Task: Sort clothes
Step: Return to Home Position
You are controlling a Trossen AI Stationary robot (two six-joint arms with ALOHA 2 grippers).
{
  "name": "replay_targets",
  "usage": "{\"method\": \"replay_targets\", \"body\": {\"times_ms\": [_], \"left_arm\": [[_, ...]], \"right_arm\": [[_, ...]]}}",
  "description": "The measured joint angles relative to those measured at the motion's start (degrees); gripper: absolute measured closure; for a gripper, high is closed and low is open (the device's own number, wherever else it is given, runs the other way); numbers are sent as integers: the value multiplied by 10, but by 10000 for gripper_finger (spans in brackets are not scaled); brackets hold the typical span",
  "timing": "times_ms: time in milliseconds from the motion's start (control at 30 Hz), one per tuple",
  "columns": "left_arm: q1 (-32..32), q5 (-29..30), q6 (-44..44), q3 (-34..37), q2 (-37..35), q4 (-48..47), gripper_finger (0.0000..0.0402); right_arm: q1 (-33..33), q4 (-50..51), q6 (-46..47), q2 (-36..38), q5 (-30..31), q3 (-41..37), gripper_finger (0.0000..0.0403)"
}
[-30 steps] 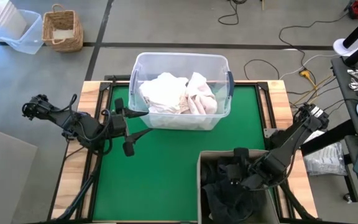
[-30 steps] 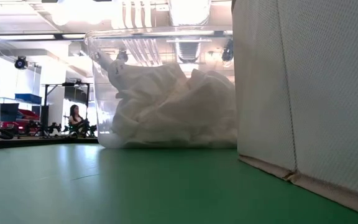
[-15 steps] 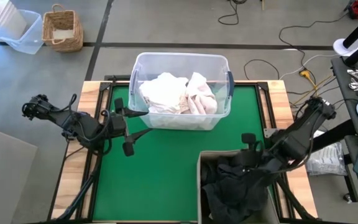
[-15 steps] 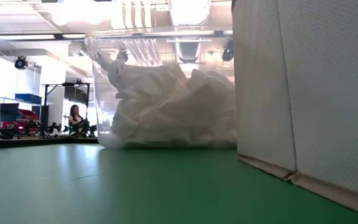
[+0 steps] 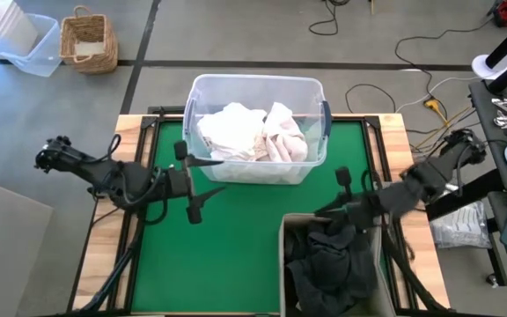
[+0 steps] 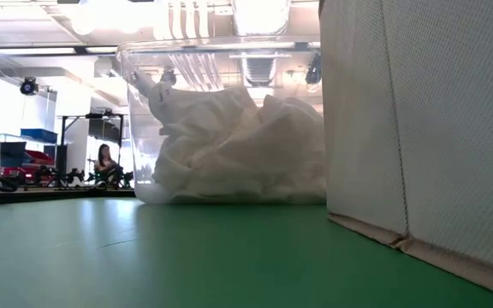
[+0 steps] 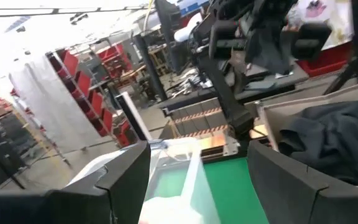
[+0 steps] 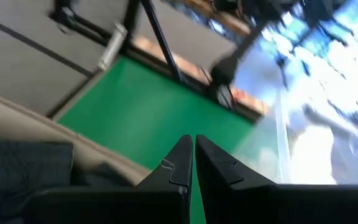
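Note:
White and pale pink clothes (image 5: 252, 132) lie heaped in the clear tub (image 5: 255, 81) at the table's far middle; they also show in the low view (image 6: 238, 145). Dark clothes (image 5: 333, 264) fill the beige fabric box (image 5: 282, 251) at the near right. My left gripper (image 5: 214, 176) is open, its fingers level and just in front of the tub's near left corner. My right gripper (image 5: 322, 211) is shut and hovers over the box's far rim, just above the dark clothes. In its wrist view (image 8: 191, 146) nothing shows between the fingers.
Bare green mat (image 5: 227, 246) lies between the tub and the box's left wall. The box's wall (image 6: 418, 120) fills the right of the low view. A wicker basket (image 5: 89, 40) and a plastic bin (image 5: 26, 44) stand on the floor beyond the table.
My right gripper has come up out of the beige box and gone toward the table's far edge and a little left, now over the box's far rim. My left gripper has slid a little toward the table's right, along the tub's near wall.

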State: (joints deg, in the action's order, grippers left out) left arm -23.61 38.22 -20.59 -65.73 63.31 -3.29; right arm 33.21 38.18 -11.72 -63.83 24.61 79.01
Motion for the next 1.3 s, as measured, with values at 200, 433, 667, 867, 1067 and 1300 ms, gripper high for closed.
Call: {"method": "replay_targets", "body": {"times_ms": [200, 433, 667, 867, 1067, 1300], "left_arm": [[51, -68, -2, 2, 20, -3, 157], [152, -182, -6, 3, 52, -3, 157], [227, -257, -8, 3, 56, 6, 157], [234, -255, -8, 3, 24, -17, 157], [233, -239, 24, 11, -21, -84, 157], [233, -206, 31, 109, -97, -28, 157]], "right_arm": [[-92, -66, -120, 17, -143, -32, 390], [-223, -111, -188, 20, -295, -58, 390], [-348, -131, -197, 26, -427, -73, 390], [-373, -131, -189, 63, -461, -81, 390], [-372, -123, -160, 134, -461, -110, 390], [-373, -180, -133, 224, -456, -203, 390]]}}
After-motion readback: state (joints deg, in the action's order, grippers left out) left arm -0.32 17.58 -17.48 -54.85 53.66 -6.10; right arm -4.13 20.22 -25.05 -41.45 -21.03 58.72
